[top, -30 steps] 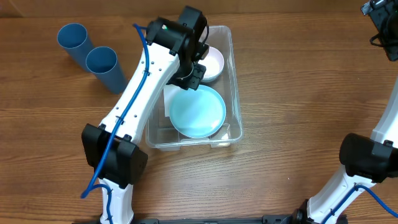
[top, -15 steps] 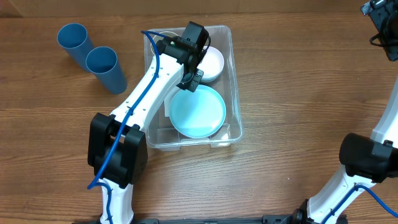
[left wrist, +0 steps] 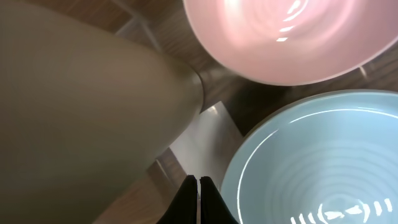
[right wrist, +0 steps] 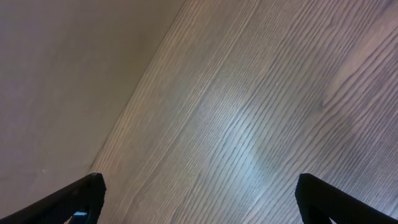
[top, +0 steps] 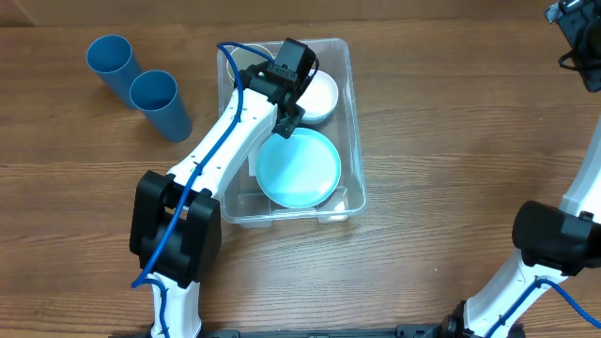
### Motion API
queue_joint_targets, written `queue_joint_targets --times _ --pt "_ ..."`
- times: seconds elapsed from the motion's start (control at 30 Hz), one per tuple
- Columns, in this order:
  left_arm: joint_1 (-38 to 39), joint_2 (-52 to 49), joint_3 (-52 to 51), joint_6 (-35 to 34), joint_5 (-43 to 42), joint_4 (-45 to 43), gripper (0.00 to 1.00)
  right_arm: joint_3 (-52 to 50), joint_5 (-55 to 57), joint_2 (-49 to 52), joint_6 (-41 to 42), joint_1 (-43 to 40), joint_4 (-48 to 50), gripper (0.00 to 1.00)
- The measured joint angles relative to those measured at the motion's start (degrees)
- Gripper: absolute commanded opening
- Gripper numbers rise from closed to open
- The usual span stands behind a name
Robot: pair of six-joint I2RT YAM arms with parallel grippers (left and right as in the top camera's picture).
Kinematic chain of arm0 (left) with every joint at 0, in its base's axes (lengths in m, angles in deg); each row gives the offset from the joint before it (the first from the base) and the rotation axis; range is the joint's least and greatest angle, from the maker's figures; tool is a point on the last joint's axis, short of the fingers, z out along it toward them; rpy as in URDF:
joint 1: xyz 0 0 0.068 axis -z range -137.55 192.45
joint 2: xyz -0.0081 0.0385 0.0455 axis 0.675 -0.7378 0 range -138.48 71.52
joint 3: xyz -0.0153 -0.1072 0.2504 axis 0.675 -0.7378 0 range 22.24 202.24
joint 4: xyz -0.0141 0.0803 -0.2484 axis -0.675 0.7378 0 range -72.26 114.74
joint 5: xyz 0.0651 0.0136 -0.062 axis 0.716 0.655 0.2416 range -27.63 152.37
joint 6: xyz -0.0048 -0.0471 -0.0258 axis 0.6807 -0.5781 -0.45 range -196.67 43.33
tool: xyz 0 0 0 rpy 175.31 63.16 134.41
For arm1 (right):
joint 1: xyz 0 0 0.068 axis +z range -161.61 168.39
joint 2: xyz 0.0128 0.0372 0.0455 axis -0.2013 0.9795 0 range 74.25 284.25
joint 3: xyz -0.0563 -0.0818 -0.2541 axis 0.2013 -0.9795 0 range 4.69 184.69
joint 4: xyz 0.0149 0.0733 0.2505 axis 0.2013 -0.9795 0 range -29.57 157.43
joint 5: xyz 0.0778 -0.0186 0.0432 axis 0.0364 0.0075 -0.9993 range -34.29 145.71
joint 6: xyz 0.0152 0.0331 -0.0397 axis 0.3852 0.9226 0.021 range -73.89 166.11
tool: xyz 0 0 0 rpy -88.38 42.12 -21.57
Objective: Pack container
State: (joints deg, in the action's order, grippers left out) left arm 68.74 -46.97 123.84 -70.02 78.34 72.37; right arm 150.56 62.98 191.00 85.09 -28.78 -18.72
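Holding a blue plate (top: pixel 299 169), the clear container (top: pixel 354 113) looks rectangular.

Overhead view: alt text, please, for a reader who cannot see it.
The left claw reaches into a clear container holding a light blue plate and a pink bowl. Two blue cups stand outside it on the wooden table.

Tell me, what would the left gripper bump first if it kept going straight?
Probably the container floor, on its white label between the blue plate and pink bowl, though depth is unclear.
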Motion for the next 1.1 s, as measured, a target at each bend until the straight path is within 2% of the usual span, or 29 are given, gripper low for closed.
queue_joint_targets --times 0.27,0.7,0.9,1.1 --pt "0.0 -0.02 -1.11 0.0 6.64 -2.67 0.04 0.0 0.02 0.0 0.0 0.0 0.02 1.0" --pt "0.0 -0.17 -1.18 0.0 12.2 -7.37 0.04 0.0 0.02 0.0 0.02 0.0 0.04 1.0" --pt "0.0 -0.17 -1.18 0.02 12.96 -8.44 0.04 0.0 0.02 0.0 0.0 0.02 0.02 1.0" --pt "0.0 -0.2 -1.18 4.11 8.48 -8.57 0.04 0.0 0.02 0.0 0.02 0.0 0.04 1.0"
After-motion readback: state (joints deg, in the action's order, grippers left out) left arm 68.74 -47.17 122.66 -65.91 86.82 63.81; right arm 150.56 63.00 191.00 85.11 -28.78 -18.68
